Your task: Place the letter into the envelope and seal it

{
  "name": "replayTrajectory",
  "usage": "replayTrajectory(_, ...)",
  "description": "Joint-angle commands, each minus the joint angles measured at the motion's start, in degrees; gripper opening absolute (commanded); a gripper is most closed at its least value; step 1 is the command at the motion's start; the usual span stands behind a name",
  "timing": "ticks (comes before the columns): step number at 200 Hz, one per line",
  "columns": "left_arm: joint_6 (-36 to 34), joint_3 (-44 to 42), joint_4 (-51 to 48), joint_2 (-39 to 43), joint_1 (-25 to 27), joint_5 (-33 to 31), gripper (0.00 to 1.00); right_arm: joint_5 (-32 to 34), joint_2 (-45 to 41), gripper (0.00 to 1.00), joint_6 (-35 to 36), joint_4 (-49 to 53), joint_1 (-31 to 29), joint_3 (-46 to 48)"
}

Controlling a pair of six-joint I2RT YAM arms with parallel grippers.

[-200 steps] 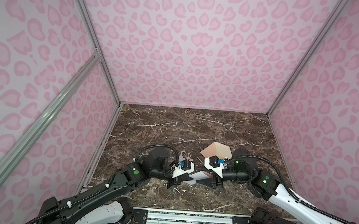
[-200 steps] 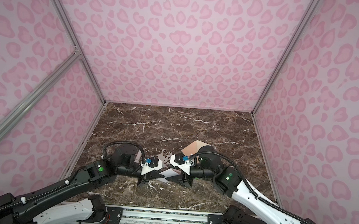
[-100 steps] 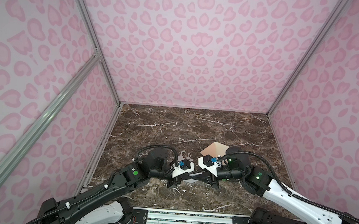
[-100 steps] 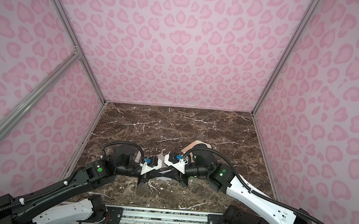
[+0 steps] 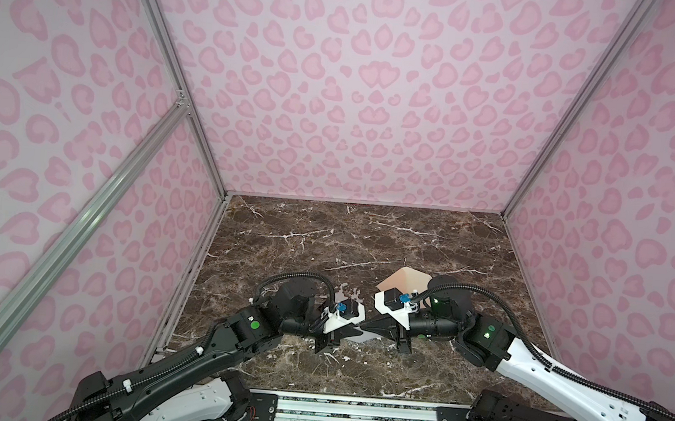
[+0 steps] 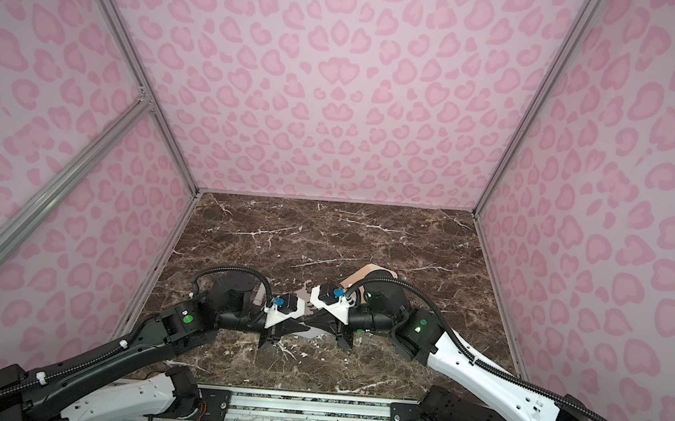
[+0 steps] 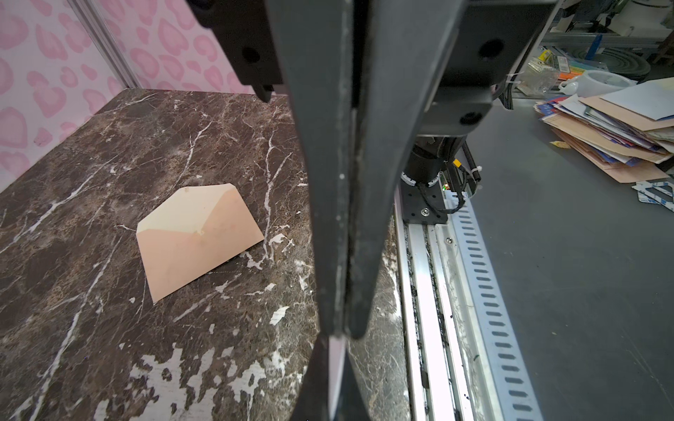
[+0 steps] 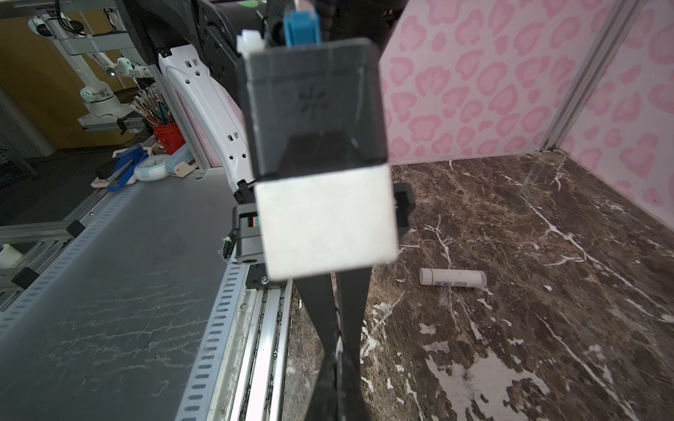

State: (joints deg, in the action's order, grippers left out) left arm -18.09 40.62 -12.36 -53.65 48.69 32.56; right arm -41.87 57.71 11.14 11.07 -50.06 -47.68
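Near the envelope [image 7: 197, 237], on its robot-facing side: letter [image 5: 364, 337] bridging left fingers [image 7: 328, 218], closed on one end, and right fingers [image 8: 317, 310], apparently clamped on the other.

Left arm [image 5: 233, 338] and right arm [image 5: 531, 364] point at each other, jaws closed.

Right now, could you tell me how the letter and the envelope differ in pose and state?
The letter is held above the marble table, pinched by the left gripper and right gripper; the envelope lies flat on it, untouched. The letter looks pale whitish; the envelope is peach-tan. The envelope's flap is open, and the letter is not yet inside. Both are paper.
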Motion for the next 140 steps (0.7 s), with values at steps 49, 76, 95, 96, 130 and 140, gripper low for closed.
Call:
replayTrajectory(49,-0.55,0.25,-0.58,0.61,-0.08,-0.85,0.04,3.90,-2.21,0.00,1.07,1.49,0.59,0.45)
replayTrajectory(76,-0.46,0.25,-0.57,0.57,-0.01,-1.20,0.04,3.81,-3.11,0.00,1.16,1.85,1.42,0.88)
replayTrajectory(95,-0.22,0.34,-0.69,0.41,-0.04,-1.30,0.04,4.34,-3.72,0.00,0.72,1.62,1.64,1.36)
replayTrajectory(96,-0.21,0.29,-0.71,0.40,-0.02,-1.28,0.04,4.29,-3.74,0.00,0.72,1.65,1.64,1.36)
replayTrajectory(130,-0.15,0.16,-0.60,0.49,-0.08,-1.22,0.04,4.75,-4.66,0.25,0.56,2.01,1.81,1.62)
replayTrajectory(140,-0.16,0.14,-0.65,0.43,-0.08,-1.22,0.04,4.45,-5.03,0.21,0.56,1.86,1.81,1.76)
